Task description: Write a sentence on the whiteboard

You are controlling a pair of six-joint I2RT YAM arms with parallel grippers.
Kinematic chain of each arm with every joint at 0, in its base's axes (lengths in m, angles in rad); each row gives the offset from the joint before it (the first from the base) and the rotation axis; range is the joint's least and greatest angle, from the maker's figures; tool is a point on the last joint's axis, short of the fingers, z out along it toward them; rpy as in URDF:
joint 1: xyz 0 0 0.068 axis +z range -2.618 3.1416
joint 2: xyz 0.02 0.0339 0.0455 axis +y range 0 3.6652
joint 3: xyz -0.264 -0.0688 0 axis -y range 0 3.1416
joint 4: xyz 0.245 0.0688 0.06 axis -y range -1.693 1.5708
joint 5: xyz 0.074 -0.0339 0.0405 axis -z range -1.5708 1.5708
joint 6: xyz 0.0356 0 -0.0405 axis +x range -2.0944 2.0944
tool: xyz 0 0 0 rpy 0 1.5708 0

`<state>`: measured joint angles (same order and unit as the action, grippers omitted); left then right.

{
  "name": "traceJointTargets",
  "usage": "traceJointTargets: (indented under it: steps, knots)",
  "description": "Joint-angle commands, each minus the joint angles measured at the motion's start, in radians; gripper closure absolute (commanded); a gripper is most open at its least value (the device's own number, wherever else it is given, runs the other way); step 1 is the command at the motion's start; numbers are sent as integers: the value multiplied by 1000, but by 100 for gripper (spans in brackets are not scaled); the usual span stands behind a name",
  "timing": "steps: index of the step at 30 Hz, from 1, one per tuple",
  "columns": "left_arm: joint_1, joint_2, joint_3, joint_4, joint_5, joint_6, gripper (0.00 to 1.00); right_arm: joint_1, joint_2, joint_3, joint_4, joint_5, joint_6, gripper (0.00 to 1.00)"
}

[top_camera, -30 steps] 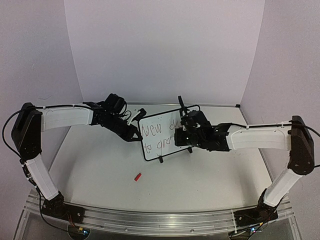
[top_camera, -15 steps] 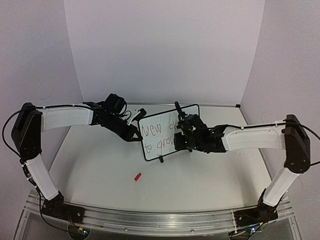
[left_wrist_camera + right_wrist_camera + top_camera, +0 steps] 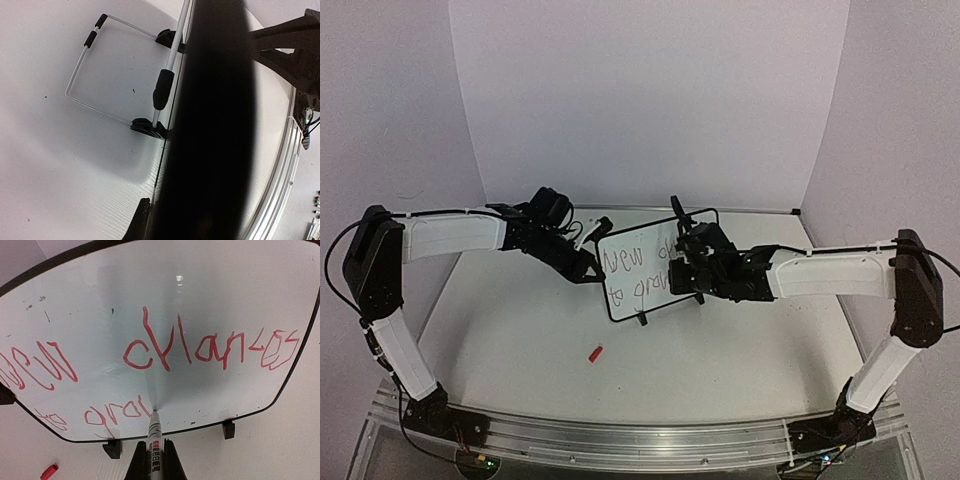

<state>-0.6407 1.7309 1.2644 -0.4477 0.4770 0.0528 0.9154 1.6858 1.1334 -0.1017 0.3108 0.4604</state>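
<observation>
- Right gripper [image 3: 154, 456], clamped on the marker [image 3: 154, 435], has edged left along the board [image 3: 200, 290] over the last second; the tip now touches the lower line just after "gro".
- Judgement: the sentence [image 3: 185, 347] lacks only its last letter.
- Board stands on the table [image 3: 740, 350], unmoved; left gripper [image 3: 582, 268] is closed on its left edge.
- Left wrist view is partly a dark blur; overhead, the right gripper hides the line ends.

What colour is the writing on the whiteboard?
Red writing, clearest in the right wrist view.
</observation>
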Motion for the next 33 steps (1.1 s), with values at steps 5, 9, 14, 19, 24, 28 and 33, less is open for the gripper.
traceJointTargets:
  steps: [5, 9, 14, 19, 24, 28, 33]
  knots:
    - [-8, -2, 44, -36, -11, 15, 100, -4, -38, 39, 38, 51, -9, 100]
    - [-7, -1, 44, -36, -11, 15, 100, -4, -21, 33, 38, 56, -8, 100]
    - [-7, 0, 44, -36, -12, 17, 100, -3, -1, 14, 36, 52, 9, 100]
    - [-7, -1, 44, -36, -12, 17, 100, -4, 0, -1, 34, 60, 17, 100]
    - [-7, 1, 44, -36, -12, 17, 100, -3, 15, 3, 30, 58, 21, 100]
    - [-8, -1, 44, -37, -13, 17, 100, -4, 20, -4, 27, 58, 28, 100]
    - [-8, -3, 44, -37, -13, 17, 100, -3, 28, -2, 18, 58, 33, 100]
